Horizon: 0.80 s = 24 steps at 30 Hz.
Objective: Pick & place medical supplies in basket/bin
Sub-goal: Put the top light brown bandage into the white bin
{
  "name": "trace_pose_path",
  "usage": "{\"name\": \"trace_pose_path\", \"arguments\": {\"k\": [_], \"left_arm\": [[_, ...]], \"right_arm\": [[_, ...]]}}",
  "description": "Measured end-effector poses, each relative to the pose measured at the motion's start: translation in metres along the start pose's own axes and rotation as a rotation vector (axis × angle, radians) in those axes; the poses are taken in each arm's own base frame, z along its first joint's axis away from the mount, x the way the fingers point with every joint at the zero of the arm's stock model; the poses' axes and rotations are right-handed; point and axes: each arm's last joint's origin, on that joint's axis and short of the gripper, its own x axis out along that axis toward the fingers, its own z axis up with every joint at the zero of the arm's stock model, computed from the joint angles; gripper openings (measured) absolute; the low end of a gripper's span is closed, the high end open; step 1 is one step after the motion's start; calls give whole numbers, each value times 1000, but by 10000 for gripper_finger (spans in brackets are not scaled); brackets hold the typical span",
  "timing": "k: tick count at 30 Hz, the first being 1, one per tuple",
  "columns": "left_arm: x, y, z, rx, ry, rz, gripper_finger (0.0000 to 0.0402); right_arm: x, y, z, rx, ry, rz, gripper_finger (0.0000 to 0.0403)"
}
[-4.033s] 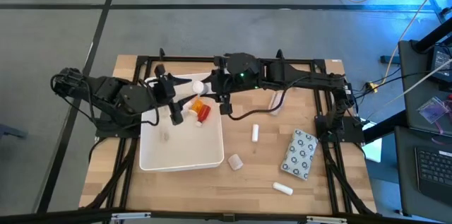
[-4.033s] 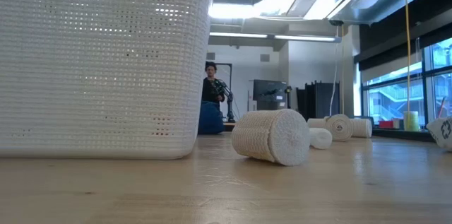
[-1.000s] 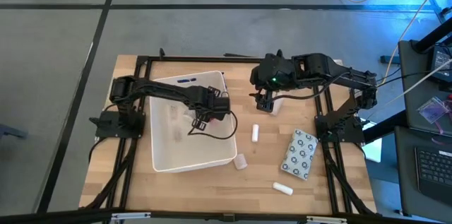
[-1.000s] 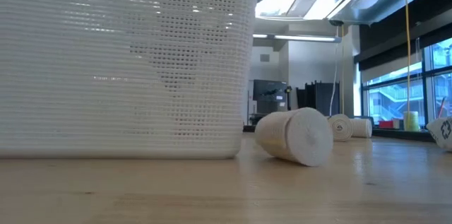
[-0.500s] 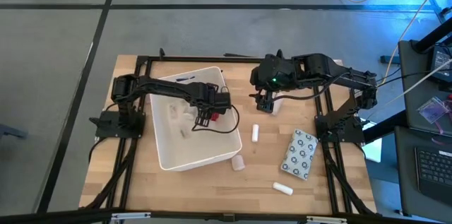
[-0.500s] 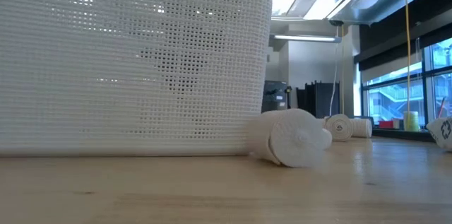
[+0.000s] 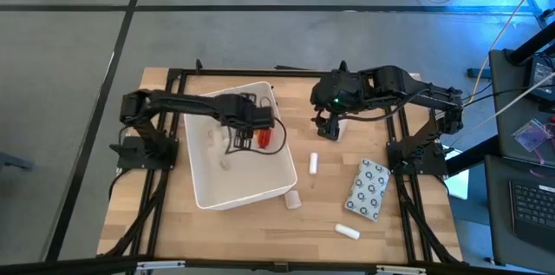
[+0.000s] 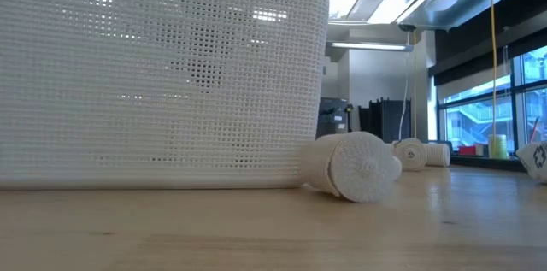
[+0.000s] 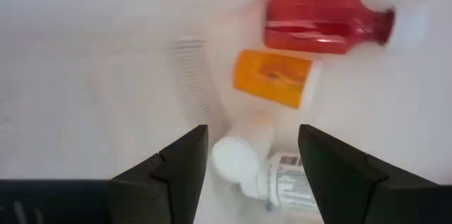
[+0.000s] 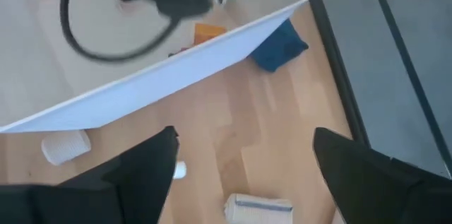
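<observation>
Since half a second ago our left gripper (image 7: 245, 133) has pulled back toward its own side inside the bin (image 7: 208, 193), leaving the red bottle (image 9: 326, 23) and orange bottle (image 9: 275, 87) lying loose. Its fingers stand parted with nothing between them, above a white bottle (image 9: 265, 173). Our right gripper (image 7: 328, 127) hangs wide open and empty over the table (image 7: 260, 240), above a white roll (image 10: 258, 210). A dotted packet (image 7: 368, 189) lies outside the bin.

One tub (image 7: 212, 193), one red bottle (image 9: 319, 23), one orange pill bottle (image 9: 272, 77).
</observation>
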Motion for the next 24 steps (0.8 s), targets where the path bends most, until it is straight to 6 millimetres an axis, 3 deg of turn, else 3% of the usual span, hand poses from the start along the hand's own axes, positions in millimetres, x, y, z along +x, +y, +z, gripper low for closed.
{"name": "trace_pose_path", "arguments": {"k": [7,13,18,24], "left_arm": [[-54,16,-25,-317,-181,24,214],[-93,27,-49,-563,-341,-1,214],[-120,35,-65,-757,-499,-45,214],[-148,33,-76,-803,-679,-79,214]], "right_arm": [[0,2,-2,44,13,5,327],[19,8,-8,77,74,-4,327],[41,6,-24,94,205,-50,317],[47,-1,-48,107,257,-56,294]]}}
